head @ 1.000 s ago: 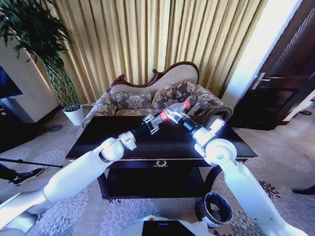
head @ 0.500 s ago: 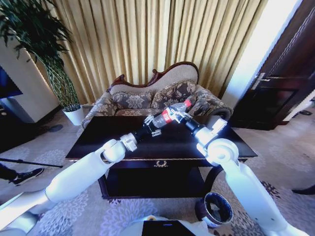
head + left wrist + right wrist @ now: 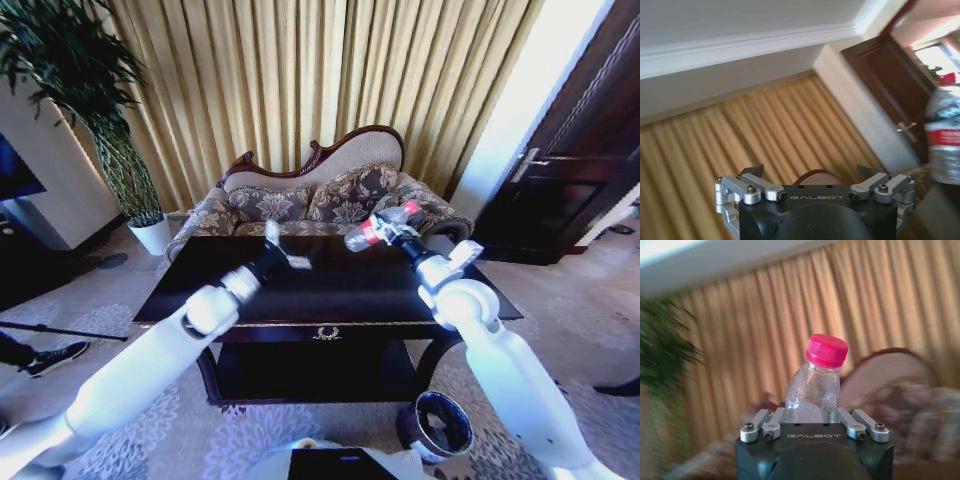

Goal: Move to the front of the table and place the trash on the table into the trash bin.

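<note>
We are holding the bottle [image 3: 383, 227] tilted in the air above the table [image 3: 330, 290], right gripper [image 3: 392, 229] clamped round its body. Left gripper [image 3: 282, 250] is hovering over the table, jaws spread and empty. We should be keeping the grip firm while swinging to the trash bin [image 3: 438, 424], low on the right.

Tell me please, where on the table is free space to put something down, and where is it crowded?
The table top looks bare on its left half and along the front edge above the gold ornament. Above the middle it is crowded: the left gripper hangs open there, and the right gripper holds the bottle over the right rear part, near the sofa.
</note>
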